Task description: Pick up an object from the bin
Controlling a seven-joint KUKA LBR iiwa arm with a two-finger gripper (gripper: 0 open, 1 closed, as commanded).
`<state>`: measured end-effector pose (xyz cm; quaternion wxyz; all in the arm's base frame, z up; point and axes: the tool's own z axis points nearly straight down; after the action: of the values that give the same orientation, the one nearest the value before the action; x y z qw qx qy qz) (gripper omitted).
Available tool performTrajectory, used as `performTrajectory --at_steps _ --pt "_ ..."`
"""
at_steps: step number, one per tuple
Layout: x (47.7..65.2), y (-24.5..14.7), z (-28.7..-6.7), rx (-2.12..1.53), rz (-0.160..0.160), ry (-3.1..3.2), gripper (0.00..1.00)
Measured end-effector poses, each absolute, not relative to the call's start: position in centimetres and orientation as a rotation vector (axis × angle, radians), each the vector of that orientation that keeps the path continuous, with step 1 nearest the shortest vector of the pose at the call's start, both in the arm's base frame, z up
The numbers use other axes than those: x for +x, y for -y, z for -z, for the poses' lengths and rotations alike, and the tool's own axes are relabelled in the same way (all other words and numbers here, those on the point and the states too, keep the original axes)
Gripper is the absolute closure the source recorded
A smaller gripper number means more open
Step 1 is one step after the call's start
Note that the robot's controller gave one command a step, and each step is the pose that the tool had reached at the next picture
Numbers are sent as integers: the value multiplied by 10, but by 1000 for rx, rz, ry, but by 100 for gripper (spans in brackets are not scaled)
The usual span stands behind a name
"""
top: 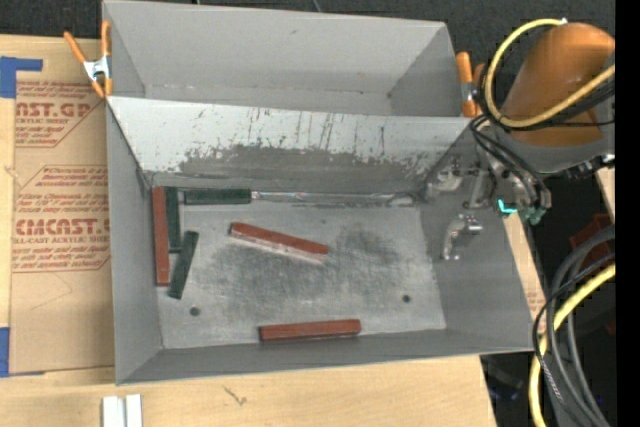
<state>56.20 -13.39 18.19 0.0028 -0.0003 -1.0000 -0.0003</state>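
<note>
My gripper [450, 213] hangs over the bin's right slope, above the right end of the floor. Its two metal fingers are spread apart and hold nothing, so it is open. The nearest loose thing is a reddish-brown bar [278, 241] with a pale underside, lying slantwise in the middle of the floor, well to the gripper's left. A second reddish-brown bar [310, 329] lies flat along the front wall, below and left of the gripper.
At the left wall a reddish-brown bar [160, 237] lies lengthwise with a dark green bar [182, 265] beside it. Another dark green bar [215, 198] rests along the back edge of the floor. The bin's walls slope steeply inward.
</note>
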Motion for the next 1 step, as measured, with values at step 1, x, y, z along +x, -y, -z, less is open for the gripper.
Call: performTrajectory --at_steps 1 --pt "564 133 -187 1 -1 3143 0"
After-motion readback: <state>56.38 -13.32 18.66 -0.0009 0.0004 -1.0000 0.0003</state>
